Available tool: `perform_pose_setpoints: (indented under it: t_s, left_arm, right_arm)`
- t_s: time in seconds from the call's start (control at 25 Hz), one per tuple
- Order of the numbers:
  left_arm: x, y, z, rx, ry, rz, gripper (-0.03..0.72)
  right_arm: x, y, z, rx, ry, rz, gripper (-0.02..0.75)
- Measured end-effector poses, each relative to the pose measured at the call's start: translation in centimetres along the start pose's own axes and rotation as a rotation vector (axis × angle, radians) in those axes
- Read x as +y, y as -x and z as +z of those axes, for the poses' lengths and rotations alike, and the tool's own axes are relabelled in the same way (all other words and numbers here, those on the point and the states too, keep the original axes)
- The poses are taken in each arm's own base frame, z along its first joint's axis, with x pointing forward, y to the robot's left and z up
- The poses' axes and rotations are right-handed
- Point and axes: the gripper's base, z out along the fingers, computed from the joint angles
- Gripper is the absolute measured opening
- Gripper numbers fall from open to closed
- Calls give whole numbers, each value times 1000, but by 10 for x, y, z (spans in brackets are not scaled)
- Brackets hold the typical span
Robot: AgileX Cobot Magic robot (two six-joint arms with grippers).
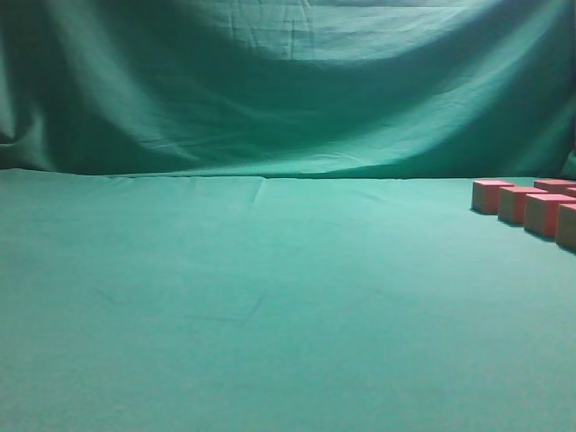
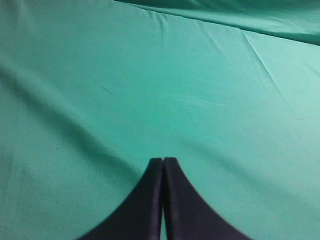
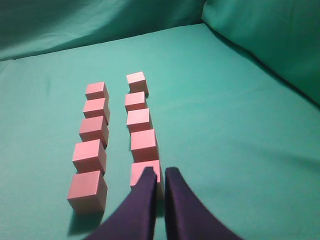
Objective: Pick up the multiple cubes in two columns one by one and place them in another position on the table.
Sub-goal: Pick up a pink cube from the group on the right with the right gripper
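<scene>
The cubes (image 3: 115, 135) sit in two neat columns of five on the bench (image 3: 225, 130), ten pinkish blocks in all, each one just apart from its neighbour in line and the two columns parted by a narrow strip of green cloth. From the side, only a few of them (image 1: 526, 205) show, clustered at the far right edge of the bench (image 1: 252, 297), their tops red and their sides tan, with one cut off by the frame. The right tool (image 3: 160, 175) hangs above the near end of the right-hand column, its two dark fingers drawn almost together with only a thin slit between them and holding nothing; their tips overlap the nearest cube of that column, though whether they touch it I cannot tell. The left tool (image 2: 163, 162) is well away from the blocks, over bare, lightly creased cloth (image 2: 150, 90), its fingers pressed tight together and empty. Behind the bench a wrinkled green backdrop (image 1: 288, 81) drapes down to the bench's back edge.
</scene>
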Motion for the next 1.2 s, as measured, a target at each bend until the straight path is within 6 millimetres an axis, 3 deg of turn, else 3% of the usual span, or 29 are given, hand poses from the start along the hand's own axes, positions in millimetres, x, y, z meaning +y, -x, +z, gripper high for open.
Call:
perform_pose_setpoints:
  t_s: [1.2]
  left_arm:
    - [0, 0, 0, 0, 0, 0, 0]
  right_arm:
    - [0, 0, 0, 0, 0, 0, 46]
